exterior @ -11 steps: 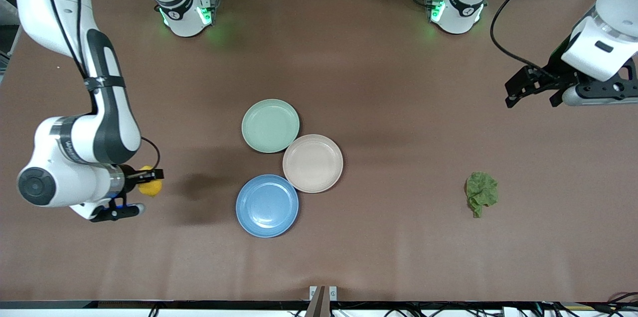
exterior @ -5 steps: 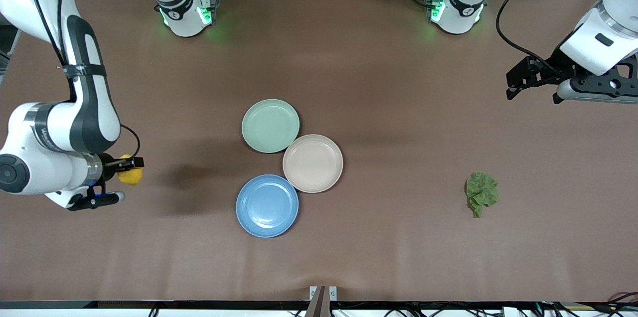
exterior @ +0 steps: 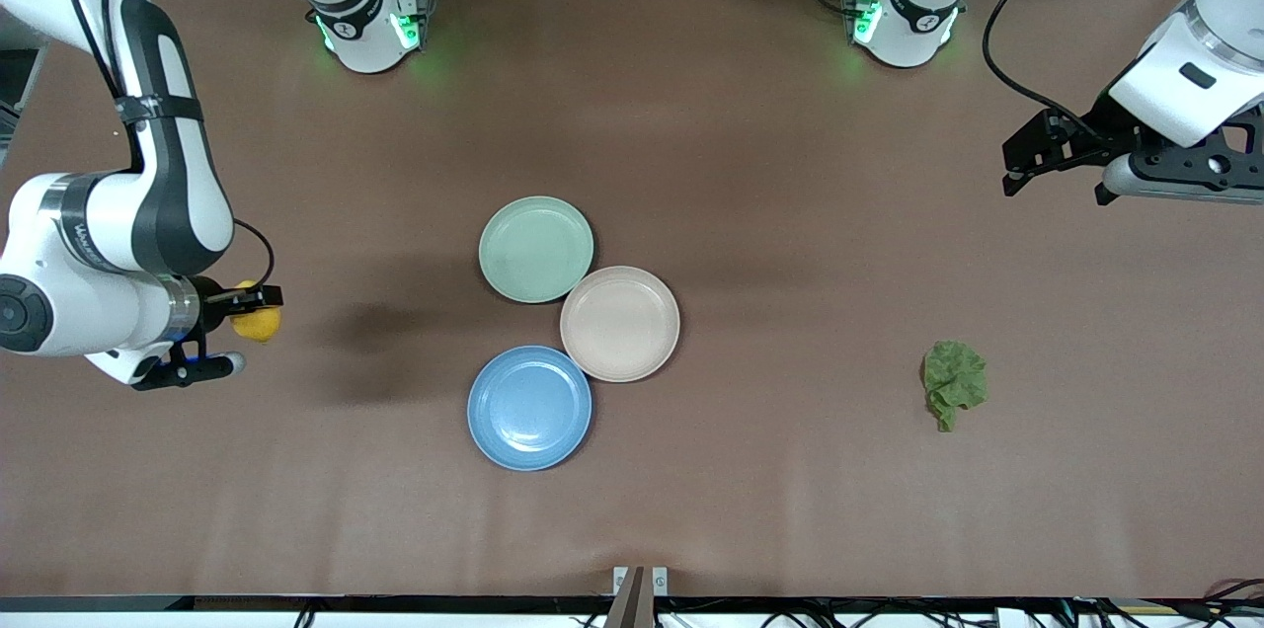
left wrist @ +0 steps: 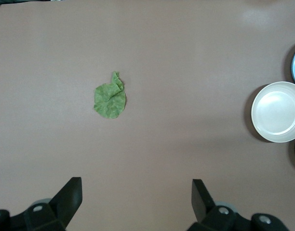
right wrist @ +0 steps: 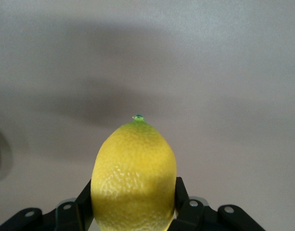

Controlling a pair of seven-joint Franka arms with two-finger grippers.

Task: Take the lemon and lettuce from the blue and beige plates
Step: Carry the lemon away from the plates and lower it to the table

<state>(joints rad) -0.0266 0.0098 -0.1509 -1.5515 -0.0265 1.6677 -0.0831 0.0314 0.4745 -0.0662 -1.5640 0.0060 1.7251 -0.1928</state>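
My right gripper (exterior: 259,314) is shut on the yellow lemon (exterior: 261,325), held in the air over bare table toward the right arm's end, away from the plates. In the right wrist view the lemon (right wrist: 134,175) sits between the two black fingers (right wrist: 182,197), pointed tip outward. The wrinkled green lettuce (exterior: 954,381) lies on the table toward the left arm's end, off any plate. My left gripper (exterior: 1057,186) hangs open and empty over bare table at that end; its wrist view shows the lettuce (left wrist: 110,99) well ahead of the gripper (left wrist: 135,188). The blue plate (exterior: 529,408) and beige plate (exterior: 620,323) are empty.
A mint-green plate (exterior: 536,249), also empty, touches the beige plate on the side farther from the front camera. The three plates cluster mid-table. Both arm bases (exterior: 367,26) stand along the table's back edge.
The right arm has carried the lemon farther toward its own end of the table, away from the plates. The left gripper has drawn back slightly toward the bases, still open.
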